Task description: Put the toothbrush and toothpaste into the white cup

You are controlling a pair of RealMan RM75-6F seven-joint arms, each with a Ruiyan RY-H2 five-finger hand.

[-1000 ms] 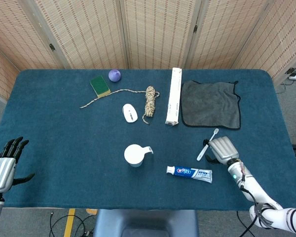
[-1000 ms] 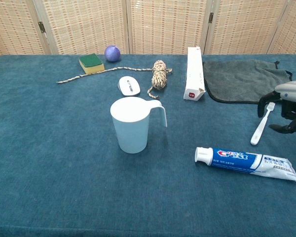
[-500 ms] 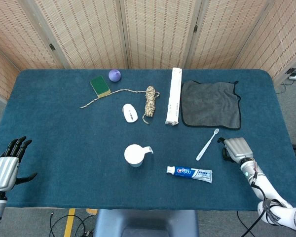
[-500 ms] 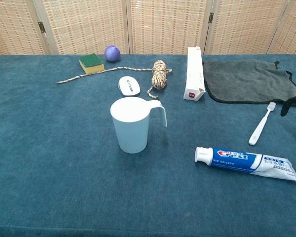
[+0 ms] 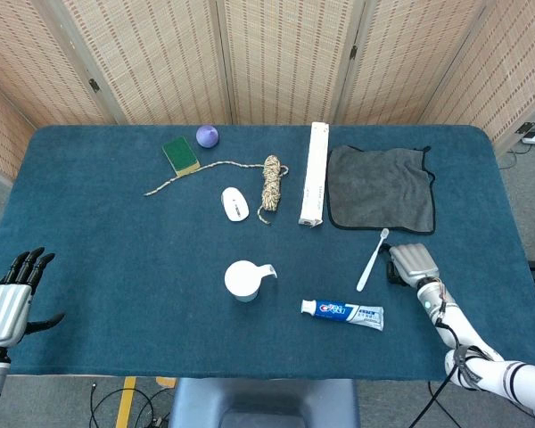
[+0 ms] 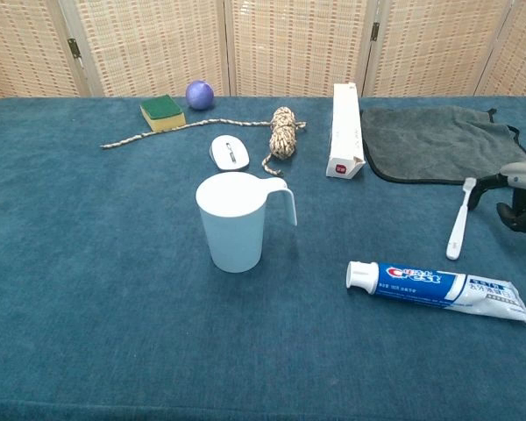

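Blue-clothed bench (image 5: 116, 267): right hand (image 5: 413, 265) beside toothbrush (image 5: 372, 259), grip indiscernible, nothing held; next, grasp it for white cup (image 5: 243, 280).

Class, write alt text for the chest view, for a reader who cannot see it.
A white cup stands upright on a blue table, with a toothpaste tube lying to its right. Beyond the tube a white toothbrush lies flat, the right robot hand beside it at the frame edge. A sponge, ball, rope, box and grey cloth line the back.

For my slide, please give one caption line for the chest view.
White cup stands empty mid-table; toothbrush and toothpaste lie to its right, the right hand beside the brush.
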